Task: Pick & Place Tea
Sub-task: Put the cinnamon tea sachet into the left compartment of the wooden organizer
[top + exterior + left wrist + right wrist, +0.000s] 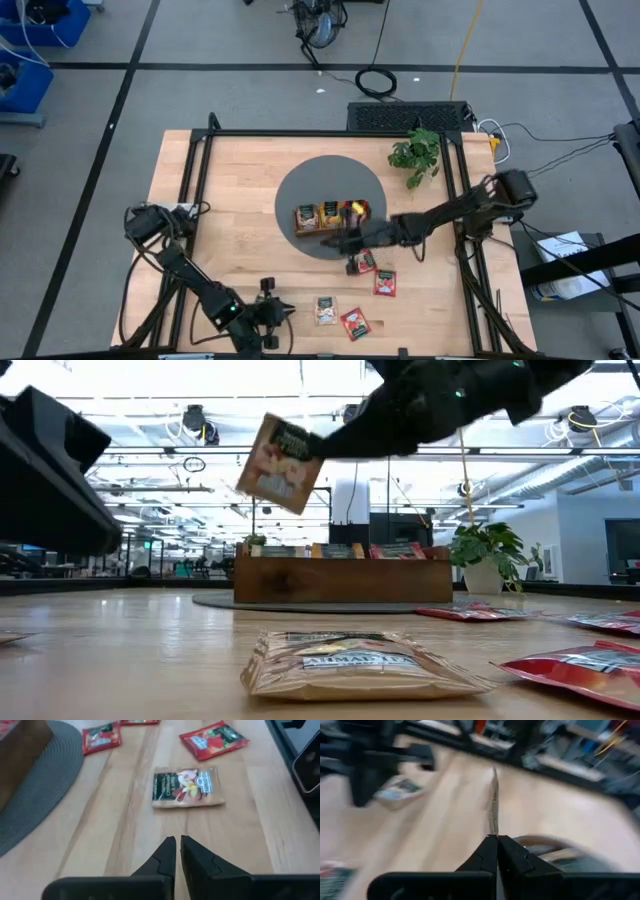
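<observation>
- R gripper (333, 241) clenched on a small flat beige tea sachet (281, 464); low view shows it pinched by one edge, tilted, hanging well clear of the light wooden tabletop (240, 190). R wrist view: sachet (494, 802) seen edge-on, straight ahead of the shut fingertips.
- Long brown wooden tray (333, 218) sits just beside R gripper, on a round grey mat (300, 185). Held sachet is near the tray but not in it yet.
- Progress, judged: tray already holds sachets; from above, orange-yellow ones in one part, red ones in the part nearest R arm's base. Row of tops also pokes above the tray wall in low view. Exact count can't tell.
- Left to do: two red sachets (376, 273) lie just behind R gripper, toward its arm; one more beige sachet (187, 787) and one more red sachet (213, 739) lie ahead of L gripper (178, 840). So roughly four loose plus the one in hand.
- L gripper closed, fingers nearly touching, holding nothing; waits low at the near table edge.
- Writing: loose beige sachet in low view carries a white label reading "AHMAD TEA"; smaller print unreadable. Held sachet has a dark label strip, text too small.
- Small green potted plant (417, 154) stands well beyond the tray, not involved.
</observation>
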